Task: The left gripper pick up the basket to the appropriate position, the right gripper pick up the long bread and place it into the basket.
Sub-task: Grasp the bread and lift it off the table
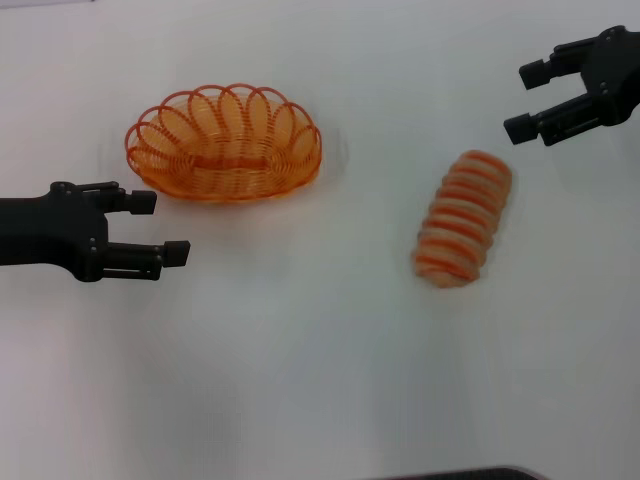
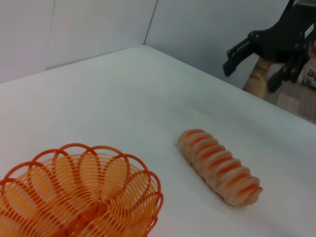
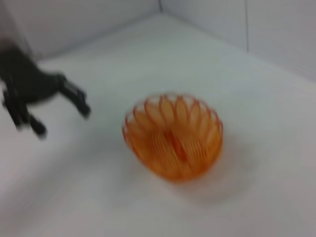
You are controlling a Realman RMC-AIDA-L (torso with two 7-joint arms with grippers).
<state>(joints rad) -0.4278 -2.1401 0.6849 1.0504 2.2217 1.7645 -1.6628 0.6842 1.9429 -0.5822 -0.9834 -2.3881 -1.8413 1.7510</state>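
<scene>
White tabletop (image 1: 300,380) fills the head view; pale wall panels bound it in both wrist views.

Left gripper (image 1: 165,228): located at the 9 o'clock edge of the head view, fingers apart and empty, tips pointing toward 3 o'clock. The right wrist view also shows it, away from the basket and not touching it.

Basket (image 1: 225,145): stands upright on the table at about 11 o'clock from the table centre. Its long axis runs from 9 to 3 o'clock. From the left fingertips it lies toward 1 o'clock, near but apart; the nearest rim loops sit just beyond the upper finger. The left arm is clearly the nearer arm. Judgement: the coming grasp depends on carrying the open fingers toward 1 o'clock until they straddle the near rim.

Bread (image 1: 465,218): lies flat on the table, well apart from the basket, at 3 o'clock from centre. Its long axis runs from roughly 1 to 7 o'clock. Nothing touches it.

Right gripper (image 1: 528,100): located at the 2 o'clock corner of the head view, fingers apart and empty, tips pointing toward 9 o'clock. The bread lies toward 7 o'clock from these fingertips, near but clear of them. The right arm is the nearer arm to the bread.
</scene>
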